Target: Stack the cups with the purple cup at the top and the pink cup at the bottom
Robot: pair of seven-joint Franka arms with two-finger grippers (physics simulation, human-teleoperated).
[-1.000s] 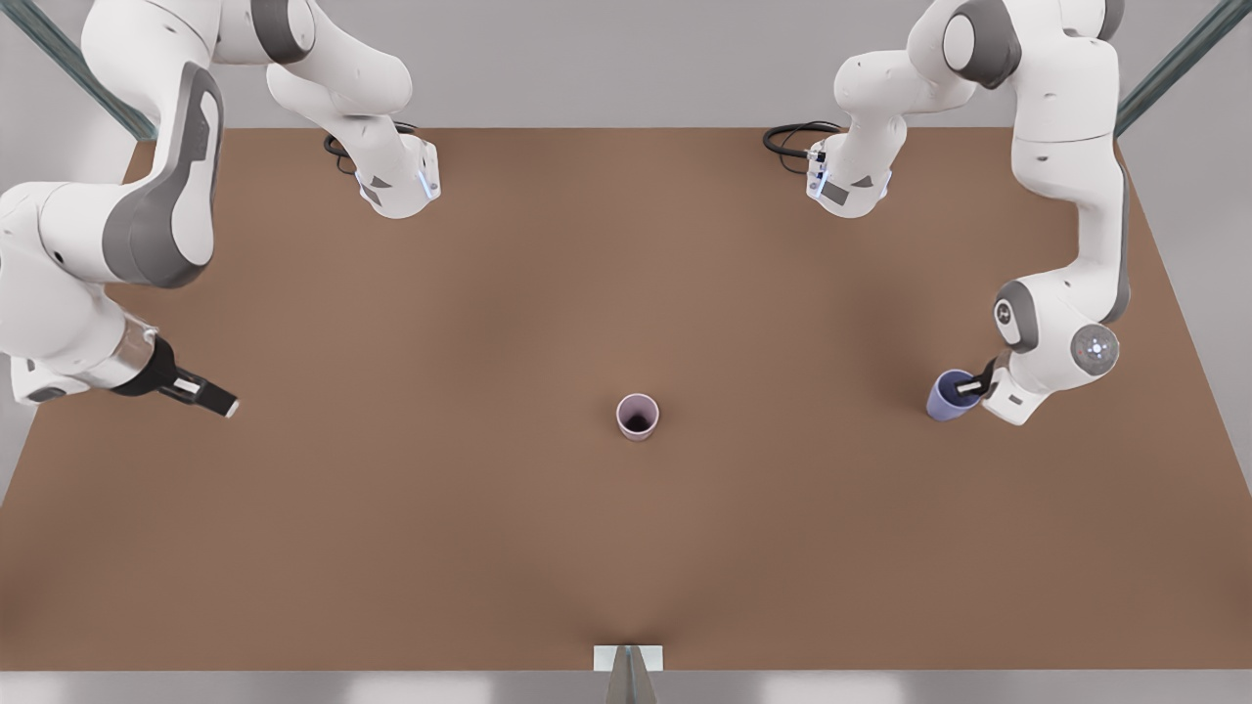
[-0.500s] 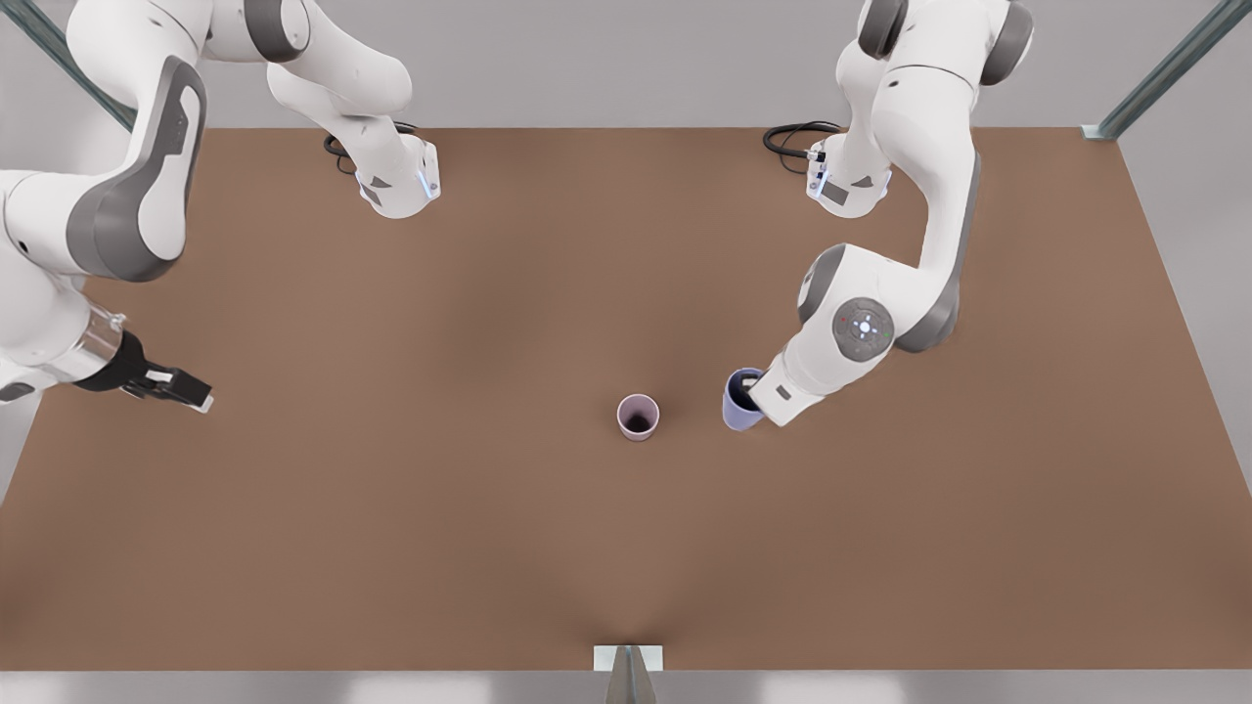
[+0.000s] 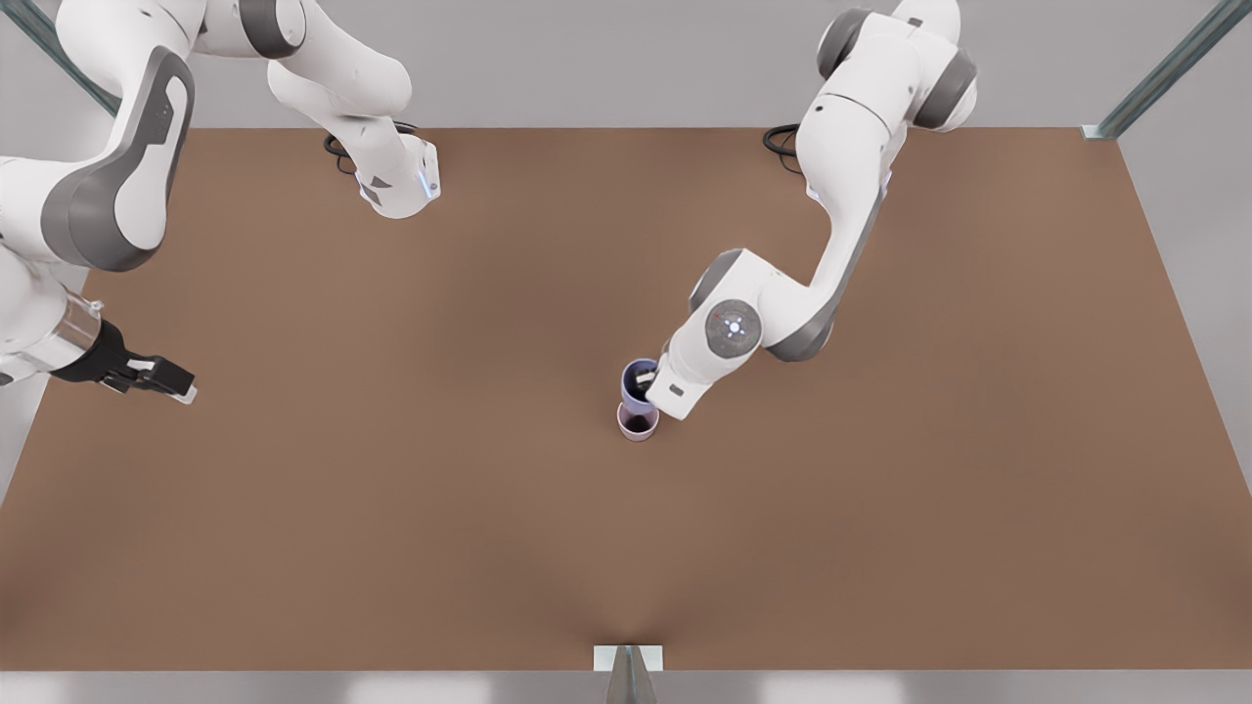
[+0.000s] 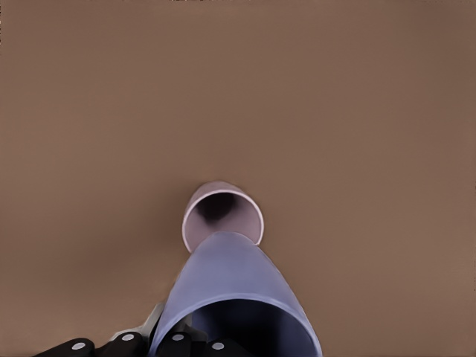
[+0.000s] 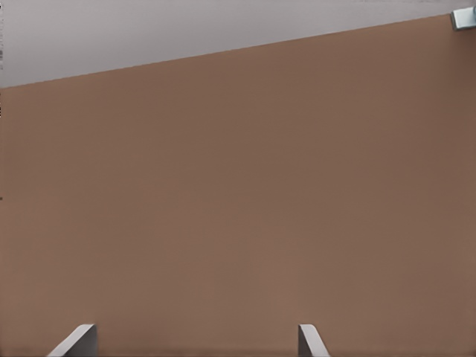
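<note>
Partly, purple cup hides pink cup

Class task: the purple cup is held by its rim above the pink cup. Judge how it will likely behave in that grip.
The purple cup looks rigid, since its rim keeps its shape in the left tool. Its matte, tapered wall probably could slip or swing. It seems light.

Matte purple cup, matte pink cup, smooth matte brown table

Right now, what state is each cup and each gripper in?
purple cup: held upright above the pink cup, not yet seated.
pink cup: upright on the table, empty.
left gripper: shut on the purple cup's rim.
right gripper: open, waiting at the front view's left.
</note>
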